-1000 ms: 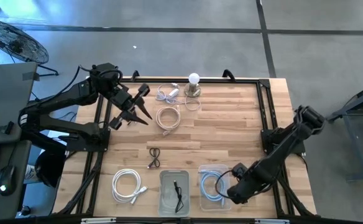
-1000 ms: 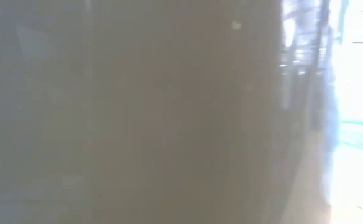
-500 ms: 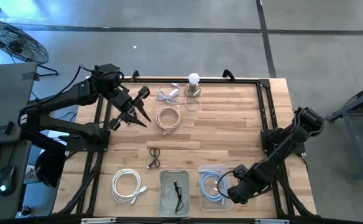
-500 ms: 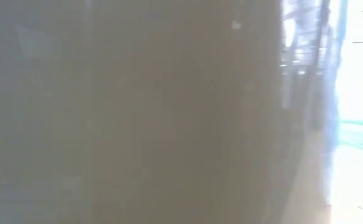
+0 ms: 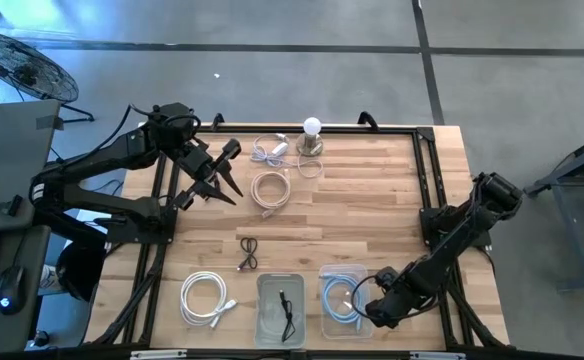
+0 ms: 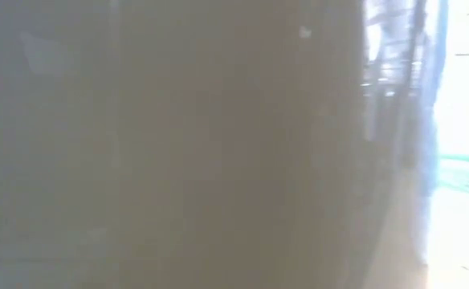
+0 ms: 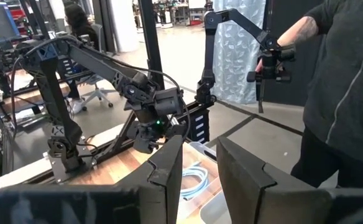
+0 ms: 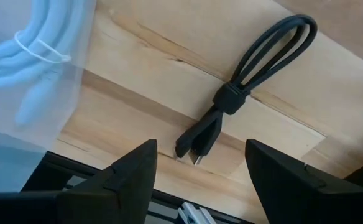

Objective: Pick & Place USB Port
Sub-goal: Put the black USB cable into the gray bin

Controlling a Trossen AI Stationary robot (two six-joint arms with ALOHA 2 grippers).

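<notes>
In the right wrist view a black USB cable [image 8: 231,96], bundled with a band, lies flat on the wood close to the table's near edge, its plugs [image 8: 194,148] pointing at the camera. My right gripper [image 8: 200,180] is open above it, one finger on each side of the plug end, touching nothing. In the high view the right gripper [image 5: 370,302] hides that cable, next to the clear bin [image 5: 324,272] that holds a blue cable. My left gripper [image 5: 219,172] waits open over the far left of the table.
A second black cable [image 5: 249,252] lies mid-table and another sits in the middle bin [image 5: 262,285]. A white coil [image 5: 204,298], a beige coil [image 5: 270,190], a white charger cable [image 5: 269,150] and a bulb [image 5: 313,128] lie around. A person [image 7: 343,93] stands beyond the table. Something blocks the low view.
My right gripper has come down a little, closer to the table. My left arm has kept still.
</notes>
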